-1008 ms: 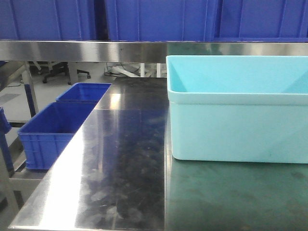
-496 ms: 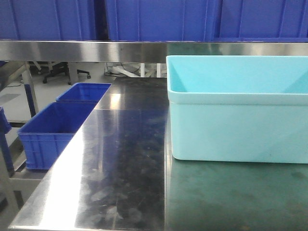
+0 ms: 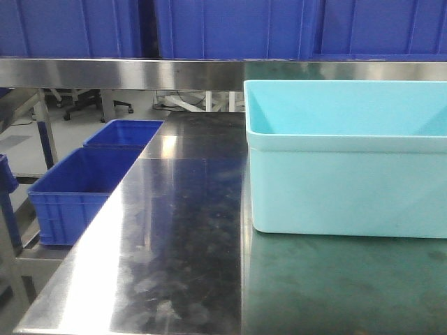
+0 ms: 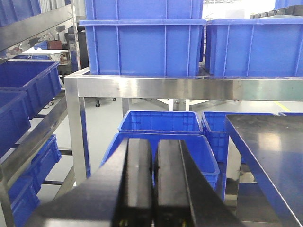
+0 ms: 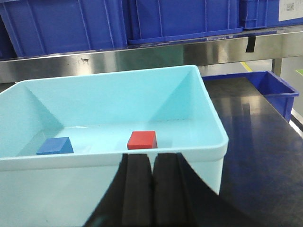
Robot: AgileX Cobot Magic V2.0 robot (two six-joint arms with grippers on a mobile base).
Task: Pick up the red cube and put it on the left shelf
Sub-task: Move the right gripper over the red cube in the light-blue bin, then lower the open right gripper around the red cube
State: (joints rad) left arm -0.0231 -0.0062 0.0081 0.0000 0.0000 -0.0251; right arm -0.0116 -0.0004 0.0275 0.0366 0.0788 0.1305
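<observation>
The red cube (image 5: 142, 140) lies on the floor of the pale cyan tub (image 5: 208, 142), just beyond its near wall; it is hidden in the front view. My right gripper (image 5: 152, 158) is shut and empty, outside the tub's near wall, just below the cube. My left gripper (image 4: 153, 144) is shut and empty, off the table's left edge, facing the left shelf (image 4: 189, 88), a steel rail carrying dark-blue crates (image 4: 144, 47). The shelf rail also crosses the front view (image 3: 140, 73). Neither gripper shows in the front view.
A blue cube (image 5: 55, 146) lies in the tub, left of the red one. The tub (image 3: 346, 160) stands on the right of the steel tabletop (image 3: 174, 244). Open blue crates (image 3: 77, 192) sit low beside the table's left edge. A side rack (image 4: 28, 90) holds more crates.
The front view has shifted very slightly; the tub and crates sit a few pixels to the right. Nothing else has visibly changed.
</observation>
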